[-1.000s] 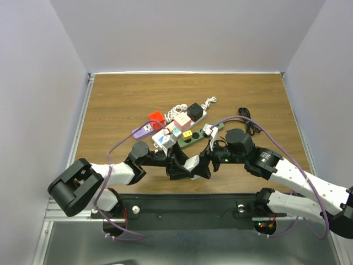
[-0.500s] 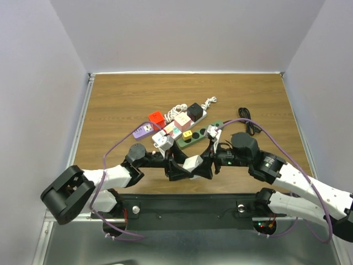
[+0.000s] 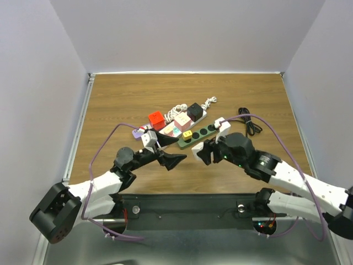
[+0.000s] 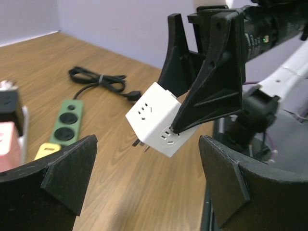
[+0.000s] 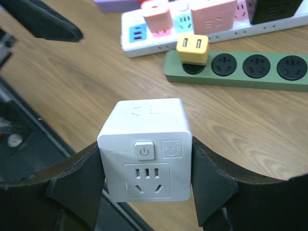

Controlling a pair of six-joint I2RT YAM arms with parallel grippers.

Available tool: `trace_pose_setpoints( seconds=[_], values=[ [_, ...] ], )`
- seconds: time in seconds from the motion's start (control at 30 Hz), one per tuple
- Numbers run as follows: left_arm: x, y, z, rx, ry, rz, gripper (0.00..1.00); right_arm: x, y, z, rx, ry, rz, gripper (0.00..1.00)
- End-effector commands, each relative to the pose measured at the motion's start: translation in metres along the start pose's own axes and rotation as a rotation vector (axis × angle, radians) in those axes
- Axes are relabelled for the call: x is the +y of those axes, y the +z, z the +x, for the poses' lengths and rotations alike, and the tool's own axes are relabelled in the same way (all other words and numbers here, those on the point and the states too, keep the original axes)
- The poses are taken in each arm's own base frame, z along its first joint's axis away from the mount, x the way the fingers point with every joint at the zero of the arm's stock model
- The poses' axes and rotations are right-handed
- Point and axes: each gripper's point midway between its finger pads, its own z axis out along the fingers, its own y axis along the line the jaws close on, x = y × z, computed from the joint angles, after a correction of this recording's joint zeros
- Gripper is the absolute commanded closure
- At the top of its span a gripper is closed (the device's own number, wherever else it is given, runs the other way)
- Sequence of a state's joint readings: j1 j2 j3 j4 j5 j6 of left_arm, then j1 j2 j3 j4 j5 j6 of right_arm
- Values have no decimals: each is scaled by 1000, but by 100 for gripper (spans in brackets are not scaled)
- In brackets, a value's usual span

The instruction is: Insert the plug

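Cube [image 4: 159,126]: right end effector [image 5: 144,163] grasps it above the table [image 3: 121,99], prongs exposed, likely for the green strip [image 3: 203,132]; left end effector [image 4: 149,178] released, empty.

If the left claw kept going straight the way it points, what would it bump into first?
Most likely the white cube-shaped socket adapter, held by the right gripper: in the left wrist view it sits dead ahead between the fingers of the open left gripper. The gap is hard to judge.
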State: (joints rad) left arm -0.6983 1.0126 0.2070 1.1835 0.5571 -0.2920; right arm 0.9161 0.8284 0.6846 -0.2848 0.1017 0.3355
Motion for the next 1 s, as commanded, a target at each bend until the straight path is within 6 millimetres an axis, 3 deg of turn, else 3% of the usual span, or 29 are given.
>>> trace_pose_setpoints(
  seconds=[0.0, 0.23, 0.3, 0.37, 0.4, 0.43, 0.57, 0.6, 0.63, 0.97],
  values=[
    [17, -8, -9, -50, 47, -89, 2, -25, 20, -44, -90, -64, 195, 100],
    [15, -17, -15, -78, 43, -77, 2, -47, 46, -75, -67, -172, 317, 99],
    [13, -19, -16, -83, 37, -65, 2, -50, 61, -71, -18, -175, 289, 100],
    [10, -19, -18, -90, 38, -53, 2, -67, 66, -83, -2, -162, 312, 99],
    [8, -20, -17, -89, 34, -41, 2, -73, 76, -72, 54, -160, 297, 100],
    [7, -20, -17, -89, 33, -36, 2, -88, 77, -75, 62, -143, 315, 100],
    [4, -22, -19, -99, 35, -21, 2, -111, 91, -66, 135, -106, 268, 99],
    [4, -23, -18, -96, 34, -16, 2, -109, 94, -66, 152, -93, 224, 99],
    [4, -23, -17, -95, 30, -16, 2, -121, 98, -61, 181, -72, 234, 99],
    [2, -23, -14, -85, 23, 6, 2, -130, 106, -64, 280, -24, 138, 100]
  ],
)
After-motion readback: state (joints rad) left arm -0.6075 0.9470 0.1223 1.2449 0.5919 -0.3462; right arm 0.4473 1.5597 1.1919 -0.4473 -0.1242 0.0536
